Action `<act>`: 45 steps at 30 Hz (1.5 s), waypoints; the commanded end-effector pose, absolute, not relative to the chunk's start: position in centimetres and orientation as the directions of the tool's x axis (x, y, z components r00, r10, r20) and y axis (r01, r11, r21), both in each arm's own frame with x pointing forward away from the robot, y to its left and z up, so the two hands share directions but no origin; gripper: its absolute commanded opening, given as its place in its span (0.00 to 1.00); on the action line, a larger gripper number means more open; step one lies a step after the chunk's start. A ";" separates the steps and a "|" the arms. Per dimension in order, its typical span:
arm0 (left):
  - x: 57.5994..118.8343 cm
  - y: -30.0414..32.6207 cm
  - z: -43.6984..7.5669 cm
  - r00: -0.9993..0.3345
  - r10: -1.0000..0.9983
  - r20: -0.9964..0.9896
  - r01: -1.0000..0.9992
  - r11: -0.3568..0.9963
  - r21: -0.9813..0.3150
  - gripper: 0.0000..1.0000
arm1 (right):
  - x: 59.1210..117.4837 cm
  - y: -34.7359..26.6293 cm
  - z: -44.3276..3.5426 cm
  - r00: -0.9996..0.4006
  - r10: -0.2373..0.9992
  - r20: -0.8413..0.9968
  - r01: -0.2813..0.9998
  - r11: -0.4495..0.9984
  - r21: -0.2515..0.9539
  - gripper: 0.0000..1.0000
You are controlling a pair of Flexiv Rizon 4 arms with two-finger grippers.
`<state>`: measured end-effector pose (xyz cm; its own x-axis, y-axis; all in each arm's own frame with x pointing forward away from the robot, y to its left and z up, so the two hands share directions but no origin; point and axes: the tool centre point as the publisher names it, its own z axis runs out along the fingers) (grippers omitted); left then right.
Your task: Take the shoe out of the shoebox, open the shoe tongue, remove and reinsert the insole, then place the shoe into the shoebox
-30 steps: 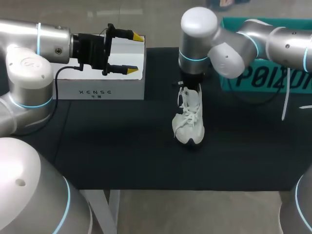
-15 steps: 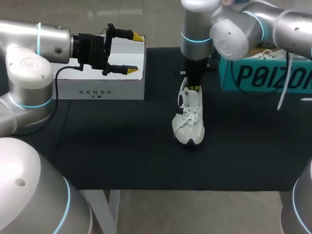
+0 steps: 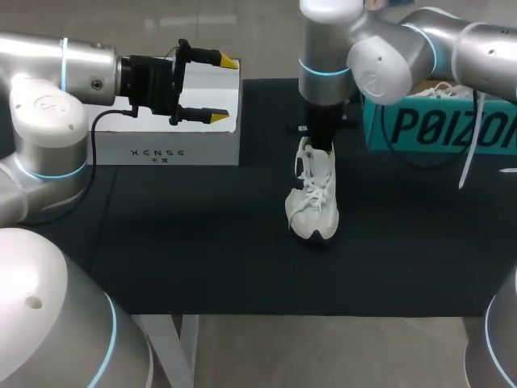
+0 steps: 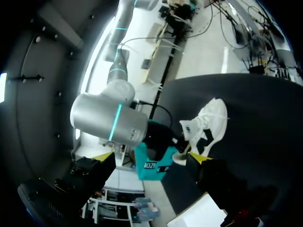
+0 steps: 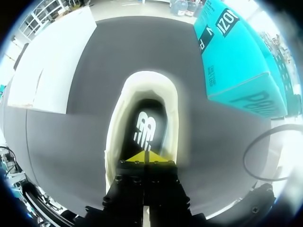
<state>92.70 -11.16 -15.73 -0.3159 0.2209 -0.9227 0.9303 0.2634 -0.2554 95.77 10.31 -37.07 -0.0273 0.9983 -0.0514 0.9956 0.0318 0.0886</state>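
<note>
Well left of the shoe, the left gripper hangs over a white box, fingers spread and empty, likely parked clear of the work; directly above the shoe's heel opening, the right gripper points at the insole, tips pressed together on nothing visible, probably poised to reach in; the teal shoebox waits just right of the shoe.

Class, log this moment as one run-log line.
shoe: on table, outside teal shoebox | right hand: shut, tips in shoe opening | left hand: open, near white box
</note>
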 end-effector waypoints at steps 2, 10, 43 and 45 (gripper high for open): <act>92.6 -11.1 -15.6 -0.317 0.225 -0.921 0.930 0.265 -0.255 1.00 | 95.6 10.5 -36.8 -0.024 0.998 -0.058 0.996 0.029 0.083 0.65; 92.6 -11.1 -15.6 -0.317 0.225 -0.921 0.930 0.265 -0.255 1.00 | 95.2 10.8 -36.5 -0.012 0.998 -0.057 0.998 0.016 0.068 1.00; 92.6 -11.1 -15.6 -0.317 0.225 -0.921 0.930 0.265 -0.255 1.00 | 93.2 11.6 -35.1 0.012 0.993 -0.121 1.000 -0.011 0.013 1.00; 92.6 -11.1 -15.6 -0.317 0.225 -0.921 0.930 0.265 -0.255 1.00 | 93.1 11.7 -34.8 0.013 0.992 -0.122 1.000 -0.012 0.013 1.00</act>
